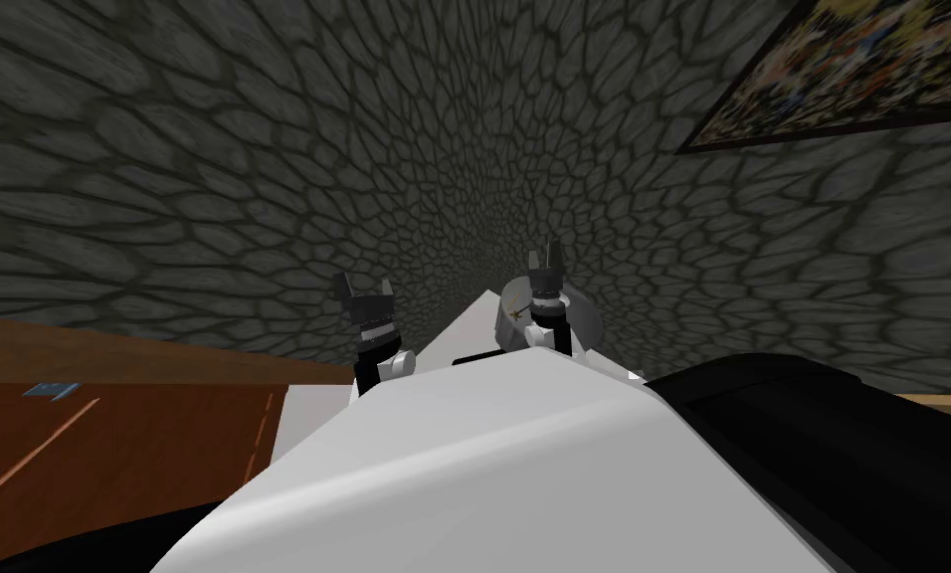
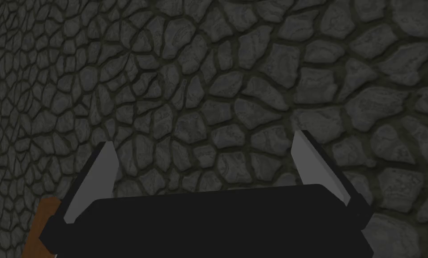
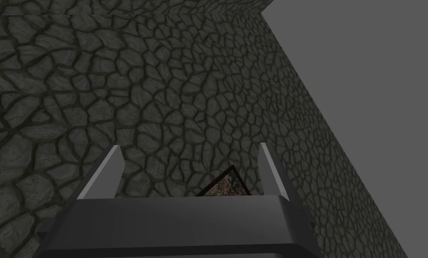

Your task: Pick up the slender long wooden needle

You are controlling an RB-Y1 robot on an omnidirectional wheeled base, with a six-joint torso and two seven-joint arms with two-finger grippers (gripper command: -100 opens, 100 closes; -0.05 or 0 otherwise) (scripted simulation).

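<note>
A thin yellowish sliver [image 1: 512, 315], possibly the needle, lies on a grey round dish [image 1: 585, 320] standing on a narrow white surface [image 1: 469, 333] against the stone wall. My right gripper [image 1: 545, 257] is raised just above and in front of the dish, pointing up at the wall. Its fingers [image 3: 102, 172] stand open with nothing between them. My left gripper [image 1: 364, 290] is raised to the left of the white surface, apart from the dish. It is open too, its fingers [image 2: 94, 179] empty before the wall.
A dark stone wall [image 1: 265, 149] stands close ahead. A framed picture [image 1: 861, 70] hangs on it at upper right. A brown wooden surface [image 1: 115, 448] spreads at the left, with a small blue-grey thing [image 1: 51, 390] on it. A black bulky shape [image 1: 822, 428] lies at the lower right.
</note>
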